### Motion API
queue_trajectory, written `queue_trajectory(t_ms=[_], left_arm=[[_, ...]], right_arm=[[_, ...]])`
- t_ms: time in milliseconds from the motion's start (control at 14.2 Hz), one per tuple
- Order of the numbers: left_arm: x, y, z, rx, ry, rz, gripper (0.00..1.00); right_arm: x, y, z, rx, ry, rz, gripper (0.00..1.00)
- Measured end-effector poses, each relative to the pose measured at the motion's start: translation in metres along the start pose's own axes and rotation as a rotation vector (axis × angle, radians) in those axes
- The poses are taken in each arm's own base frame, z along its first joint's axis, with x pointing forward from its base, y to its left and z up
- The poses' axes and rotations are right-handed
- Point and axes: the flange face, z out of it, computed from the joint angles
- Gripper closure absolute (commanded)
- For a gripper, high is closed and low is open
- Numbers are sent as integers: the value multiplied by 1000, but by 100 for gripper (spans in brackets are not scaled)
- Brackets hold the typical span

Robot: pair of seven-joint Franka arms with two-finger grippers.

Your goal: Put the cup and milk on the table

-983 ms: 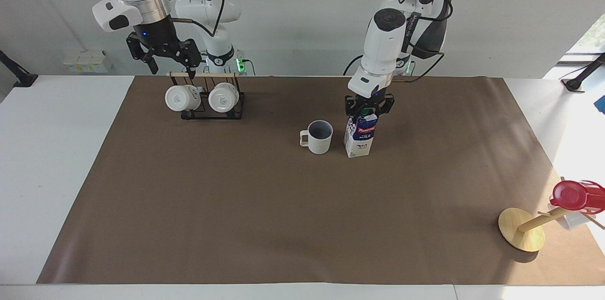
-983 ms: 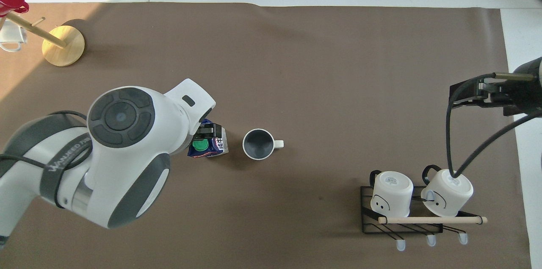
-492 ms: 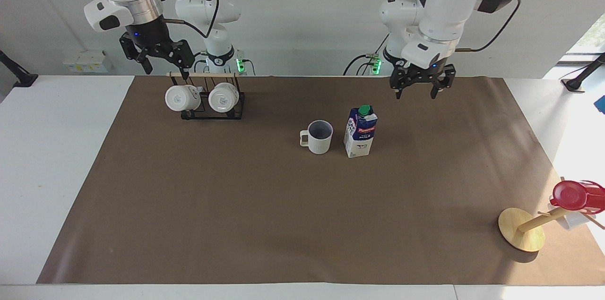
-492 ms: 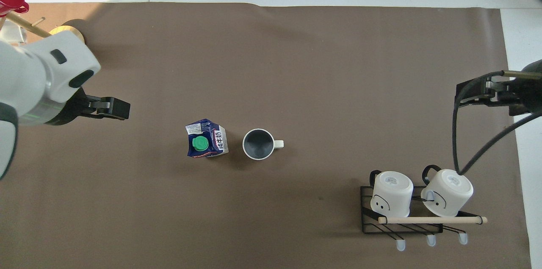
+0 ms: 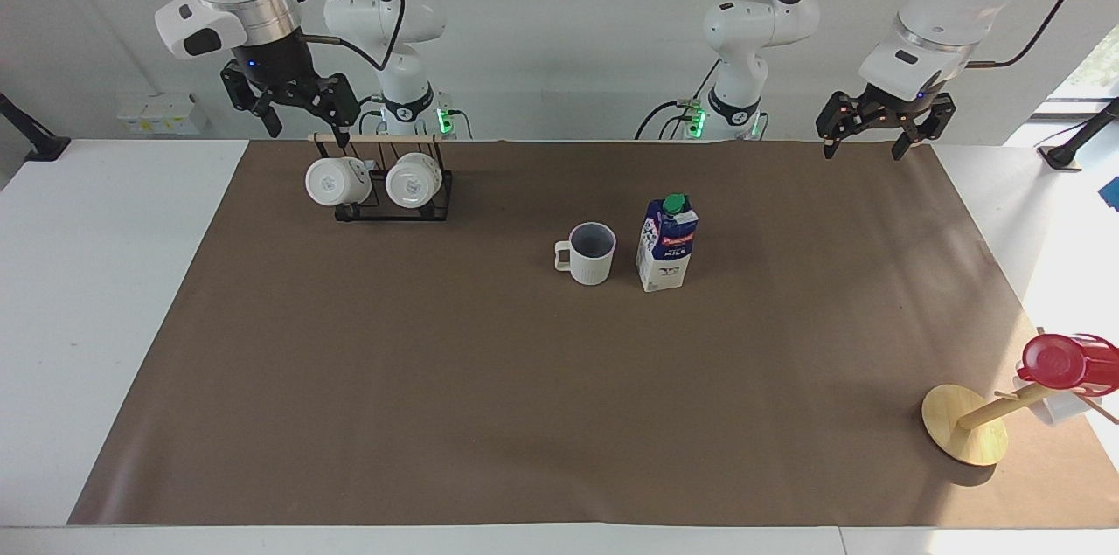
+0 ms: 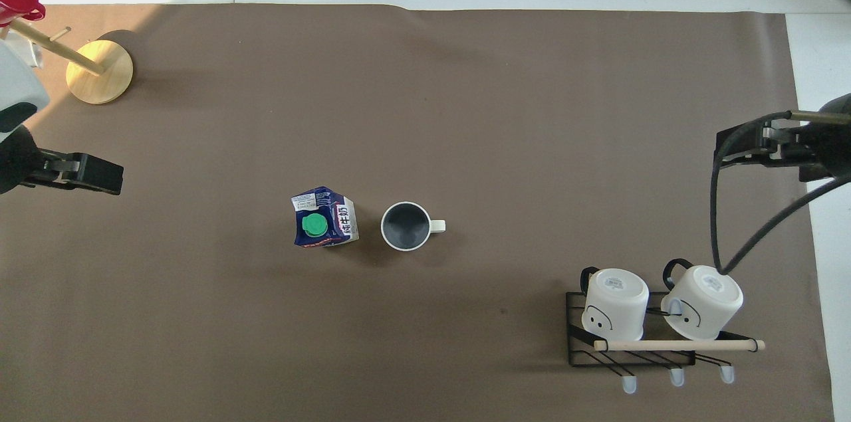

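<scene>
The cream-white ribbed cup (image 5: 593, 253) stands upright on the brown paper of the table (image 5: 437, 380), its handle toward the right arm's end. The milk carton (image 5: 667, 243) stands upright beside it, toward the left arm's end, a small gap between them. Both show in the overhead view, the cup (image 6: 405, 226) and the milk (image 6: 324, 217). My left gripper (image 5: 862, 153) is open and empty, raised over the paper's edge at the left arm's end. My right gripper (image 5: 306, 132) is open and empty, raised over the paper beside the mug rack.
A black wire rack (image 5: 393, 198) with a wooden bar holds two white mugs (image 5: 334, 181) near the right arm's base. A wooden stand (image 5: 962, 424) with a red cup (image 5: 1053, 361) sits at the left arm's end, farthest from the robots.
My left gripper let go of the milk carton's top, rose and swung away toward the left arm's end. The carton stays upright. My right gripper barely moved.
</scene>
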Motion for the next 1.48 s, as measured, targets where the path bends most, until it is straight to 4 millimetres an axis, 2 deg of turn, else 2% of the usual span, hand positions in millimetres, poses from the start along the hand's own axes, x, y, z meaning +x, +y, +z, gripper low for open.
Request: queue_trajectory(t_ms=[562,913,1264,1475], left_arm=[[-2,-5,2,-30,-19,-15,0],[-3,-27,3,-111,-17,-66,0],[-5,-23,-3,-110,-7,-60,0],[-11,-20,-13,-103,11,-58,0]], right_arm=[[0,0,0,0,0,0,0],[0,0,0,0,0,0,0],[0,0,0,0,0,0,0],[0,0,0,0,0,0,0]])
